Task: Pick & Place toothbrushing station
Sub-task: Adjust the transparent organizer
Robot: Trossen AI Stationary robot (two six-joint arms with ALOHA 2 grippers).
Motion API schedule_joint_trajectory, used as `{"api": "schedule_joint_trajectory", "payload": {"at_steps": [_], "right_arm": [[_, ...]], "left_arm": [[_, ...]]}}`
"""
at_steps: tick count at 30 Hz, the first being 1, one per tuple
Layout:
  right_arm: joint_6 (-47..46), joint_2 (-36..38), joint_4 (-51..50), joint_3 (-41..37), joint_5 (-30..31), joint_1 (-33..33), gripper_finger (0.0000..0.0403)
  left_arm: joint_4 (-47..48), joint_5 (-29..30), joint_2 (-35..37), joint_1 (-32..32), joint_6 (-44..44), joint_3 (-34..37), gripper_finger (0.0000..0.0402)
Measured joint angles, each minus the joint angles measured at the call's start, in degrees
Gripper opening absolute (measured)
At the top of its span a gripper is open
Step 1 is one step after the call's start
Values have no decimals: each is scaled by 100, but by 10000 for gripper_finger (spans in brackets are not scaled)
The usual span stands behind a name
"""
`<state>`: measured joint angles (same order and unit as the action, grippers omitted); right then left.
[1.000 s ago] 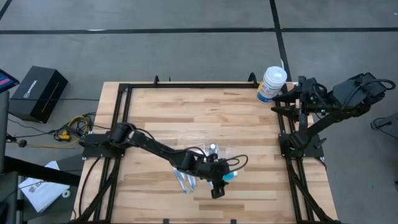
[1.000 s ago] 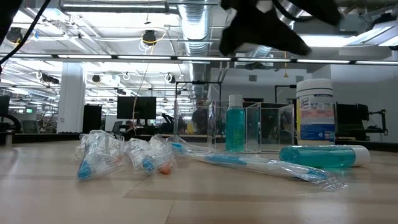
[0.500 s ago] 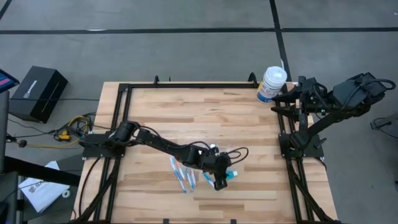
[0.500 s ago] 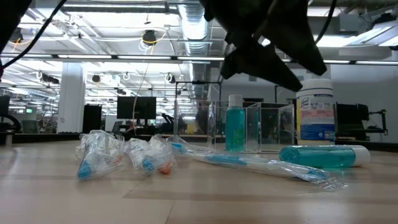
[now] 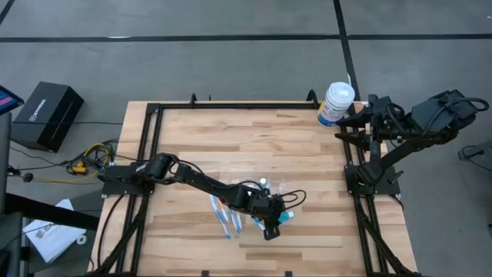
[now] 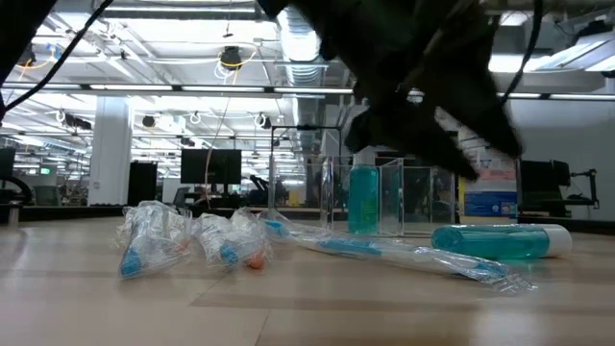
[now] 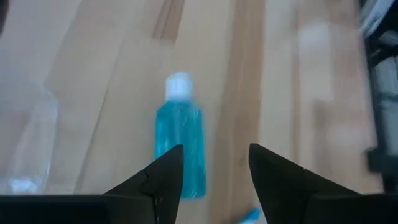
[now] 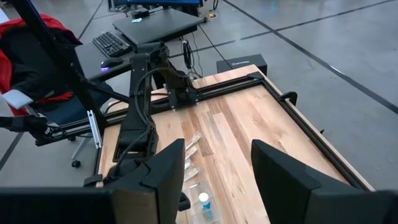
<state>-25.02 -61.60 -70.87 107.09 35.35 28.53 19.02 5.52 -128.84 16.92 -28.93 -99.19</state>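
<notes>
The clear plastic toothbrushing station (image 6: 389,197) stands on its base at mid-table, with a small teal bottle (image 6: 362,197) upright in it; it also shows in the high view (image 5: 274,189). A second teal bottle (image 7: 180,152) lies on its side on the wood, also seen in the low view (image 6: 500,240). My left gripper (image 7: 214,165) is open and hovers over the table just near of the station (image 5: 269,229), with the lying bottle ahead of its fingers. My right gripper (image 8: 217,165) is open and raised at the table's far right corner (image 5: 361,119).
Wrapped blue-and-orange toothbrushes (image 6: 183,240) lie left of the station, also seen in the high view (image 5: 227,217). One more wrapped brush (image 6: 404,255) lies in front of it. A white blue-labelled canister (image 5: 337,102) stands at the far right corner. A dark frame (image 5: 231,105) rims the table.
My left gripper has come down over the table toward the lying teal bottle, staying open. The station, the bottles and the toothbrushes have kept their places.
</notes>
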Motion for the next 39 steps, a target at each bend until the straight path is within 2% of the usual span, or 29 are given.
{"api": "schedule_joint_trajectory", "payload": {"at_steps": [8,31,39], "right_arm": [[2,0,15,0,-99,0,175],[14,0,15,0,-107,0,175],[9,0,15,0,-107,0,175]], "left_arm": [[-116,159,-52,-90,104,-3,172],[-41,-8,-52,-87,37,-3,172],[68,5,-52,-342,195,-3,172]]}}
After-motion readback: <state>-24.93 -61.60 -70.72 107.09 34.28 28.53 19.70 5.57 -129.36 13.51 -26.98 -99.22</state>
